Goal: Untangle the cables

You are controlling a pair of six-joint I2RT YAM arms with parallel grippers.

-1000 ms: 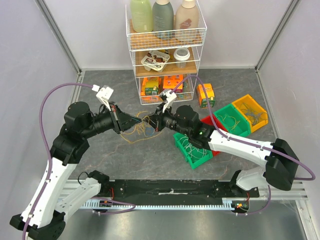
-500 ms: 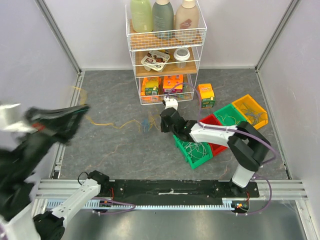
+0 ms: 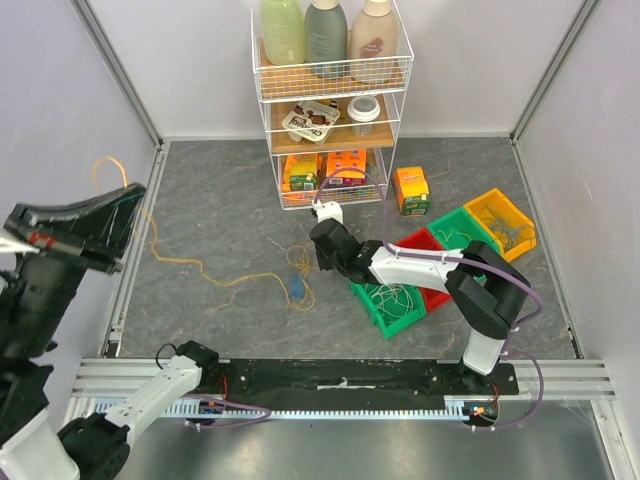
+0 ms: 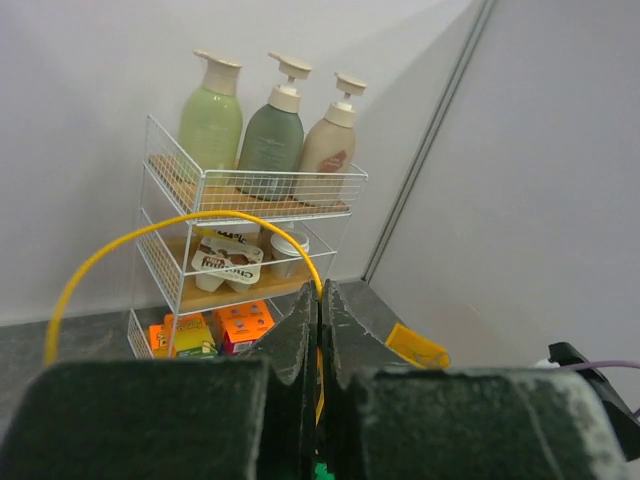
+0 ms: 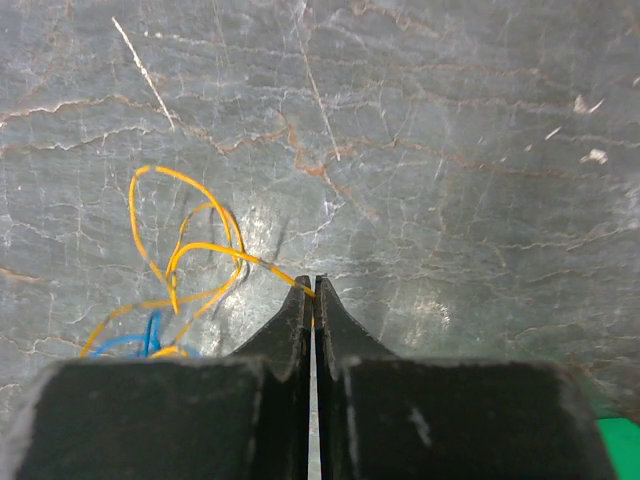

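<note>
The cables lie as a small tangle [image 3: 297, 283] on the grey table: a yellow cable [image 3: 205, 268] and a short blue cable [image 5: 128, 341]. The yellow cable [image 4: 190, 222] rises from the tangle to my left gripper [image 3: 130, 200], which is raised high at the far left and shut on it; a loop arches above the jaws [image 4: 320, 292]. My right gripper [image 3: 312, 262] sits low beside the tangle. Its jaws [image 5: 313, 290] are shut on the yellow cable [image 5: 205, 246] just above the table.
A white wire rack [image 3: 330, 110] with bottles, cups and boxes stands at the back. An orange carton [image 3: 411, 190] and green [image 3: 385, 300], red [image 3: 420, 245] and yellow bins [image 3: 500, 222] holding more wires sit at the right. A metal rail [image 3: 135, 260] edges the left side.
My left arm swung up and far left with the yellow cable, drawing it out of the tangle into a long strand. My right gripper dropped well down towards the table and stayed shut.
</note>
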